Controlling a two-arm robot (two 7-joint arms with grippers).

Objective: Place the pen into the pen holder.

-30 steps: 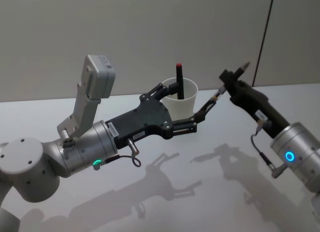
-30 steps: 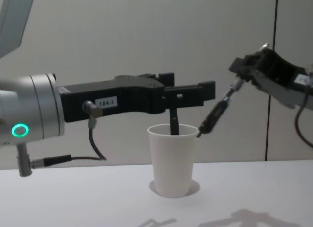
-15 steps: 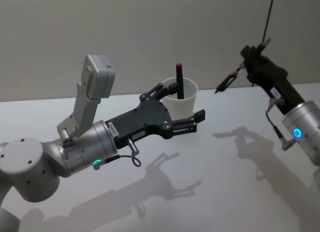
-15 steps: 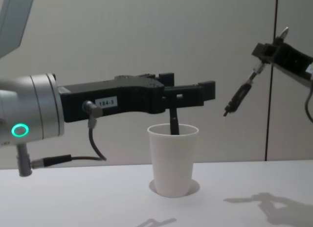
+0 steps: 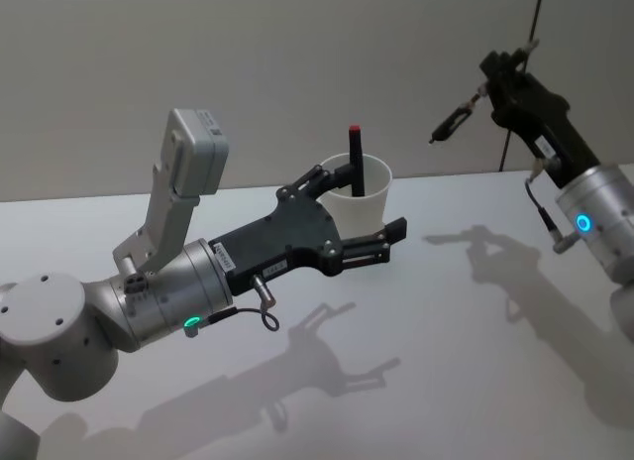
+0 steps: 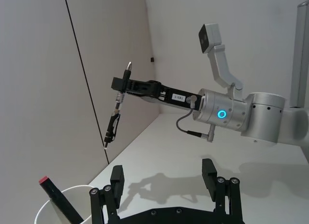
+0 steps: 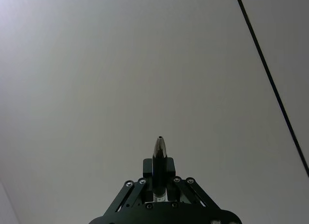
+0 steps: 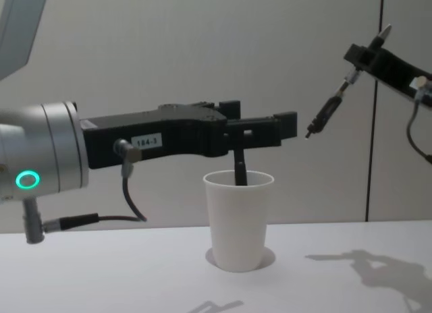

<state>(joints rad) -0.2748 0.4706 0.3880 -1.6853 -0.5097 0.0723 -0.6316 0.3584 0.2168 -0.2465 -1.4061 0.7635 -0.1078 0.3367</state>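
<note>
Nearest the robot, the left pincer (image 5: pixel 381 244) hung spread above the white counter (image 5: pixel 446 361), its fingers both to one side of the pen holder (image 5: pixel 357 194). Inside that paper cup leaned a black, red-capped pen (image 5: pixel 355 160). Farther off, raised well above and to the right, the right pincer (image 5: pixel 500 75) pinched another pen (image 5: pixel 458 118), dangling clear of the cup.

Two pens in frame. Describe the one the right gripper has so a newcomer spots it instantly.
Start at the white paper cup on the table, then look up and to the robot's right, where the right gripper is raised in front of the wall. The pen clamped there hangs slanted in mid-air, silver tip up. The other pen stands inside the cup and has a red end.
</note>
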